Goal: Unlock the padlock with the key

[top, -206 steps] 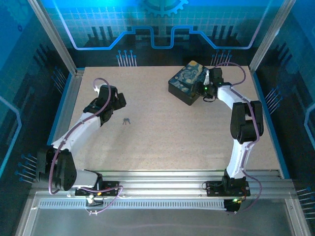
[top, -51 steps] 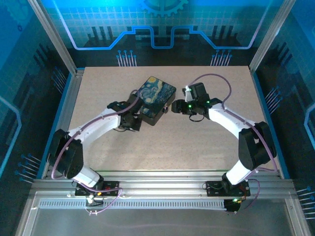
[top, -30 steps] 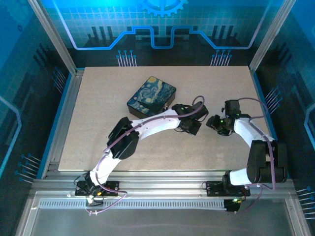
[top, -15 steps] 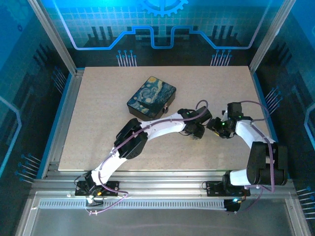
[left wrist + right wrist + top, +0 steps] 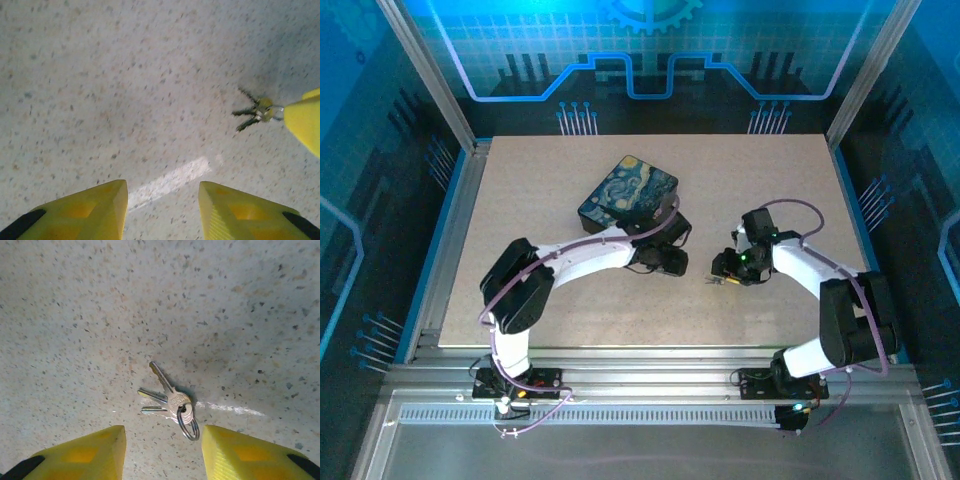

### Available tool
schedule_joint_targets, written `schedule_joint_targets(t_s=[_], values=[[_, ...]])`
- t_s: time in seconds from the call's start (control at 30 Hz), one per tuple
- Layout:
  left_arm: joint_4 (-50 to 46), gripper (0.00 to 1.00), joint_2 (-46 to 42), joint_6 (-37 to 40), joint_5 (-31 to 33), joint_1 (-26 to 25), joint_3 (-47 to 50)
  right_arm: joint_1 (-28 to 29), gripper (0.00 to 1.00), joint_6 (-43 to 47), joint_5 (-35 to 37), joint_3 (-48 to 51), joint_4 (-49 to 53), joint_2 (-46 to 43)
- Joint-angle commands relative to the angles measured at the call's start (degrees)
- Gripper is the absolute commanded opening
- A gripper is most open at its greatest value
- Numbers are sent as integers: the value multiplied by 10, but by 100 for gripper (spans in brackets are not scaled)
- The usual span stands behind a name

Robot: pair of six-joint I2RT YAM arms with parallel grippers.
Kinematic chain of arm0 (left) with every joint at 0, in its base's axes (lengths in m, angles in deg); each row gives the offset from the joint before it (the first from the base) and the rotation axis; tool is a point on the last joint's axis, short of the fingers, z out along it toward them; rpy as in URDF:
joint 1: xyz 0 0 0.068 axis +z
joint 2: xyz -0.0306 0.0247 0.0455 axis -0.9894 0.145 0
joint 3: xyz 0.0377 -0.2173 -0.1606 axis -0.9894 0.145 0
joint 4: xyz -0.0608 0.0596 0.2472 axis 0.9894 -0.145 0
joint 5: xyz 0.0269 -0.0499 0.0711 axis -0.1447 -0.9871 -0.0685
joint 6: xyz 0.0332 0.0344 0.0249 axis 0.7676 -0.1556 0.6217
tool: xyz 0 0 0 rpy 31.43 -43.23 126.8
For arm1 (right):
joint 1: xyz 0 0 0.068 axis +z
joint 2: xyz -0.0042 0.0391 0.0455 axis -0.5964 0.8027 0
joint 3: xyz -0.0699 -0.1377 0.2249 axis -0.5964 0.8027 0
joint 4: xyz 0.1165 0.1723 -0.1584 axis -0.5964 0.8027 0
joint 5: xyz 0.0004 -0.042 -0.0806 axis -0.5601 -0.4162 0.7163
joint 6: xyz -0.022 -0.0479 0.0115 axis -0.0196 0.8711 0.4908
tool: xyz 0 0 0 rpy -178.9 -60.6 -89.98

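The key [image 5: 161, 380] is one of three small silvery keys on a ring [image 5: 187, 426], lying flat on the speckled table. My right gripper [image 5: 162, 452] hovers open just above them, its yellow fingers either side of the ring's near end. From the top I see the keys [image 5: 710, 281] just left of the right gripper [image 5: 723, 272]. My left gripper [image 5: 162, 207] is open over bare table, and the keys [image 5: 254, 112] lie ahead to its right beside a right-gripper finger [image 5: 305, 122]. The left gripper [image 5: 672, 263] sits just below the box. The padlock is hidden.
A dark box with a blue-and-yellow swirl-painted lid [image 5: 628, 192] stands at the back centre, with the left arm's wrist right against its near corner. Metal frame rails [image 5: 455, 230] border the table [image 5: 540, 180] on both sides.
The left gripper has drawn back leftward from the right gripper to just below the box. The right gripper shifted left and now hovers over the keys lying on the table.
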Motion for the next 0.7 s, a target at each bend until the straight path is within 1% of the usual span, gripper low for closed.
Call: schedule_joint_targets(t_s=[0.0, 0.23, 0.4, 0.47, 0.67], values=[[32, 41, -35, -13, 3, 7, 36, 13, 44, 16, 21, -14, 19, 22], [32, 41, -57, -1, 21, 12, 51, 34, 44, 15, 36, -26, 3, 67], [27, 40, -73, 4, 34, 21, 62, 41, 34, 13, 62, -27, 13, 70], [28, 40, -84, 5, 38, 27, 70, 42, 33, 15, 75, -30, 19, 76], [28, 40, -107, 15, 41, 34, 83, 42, 33, 24, 79, -43, 20, 89]])
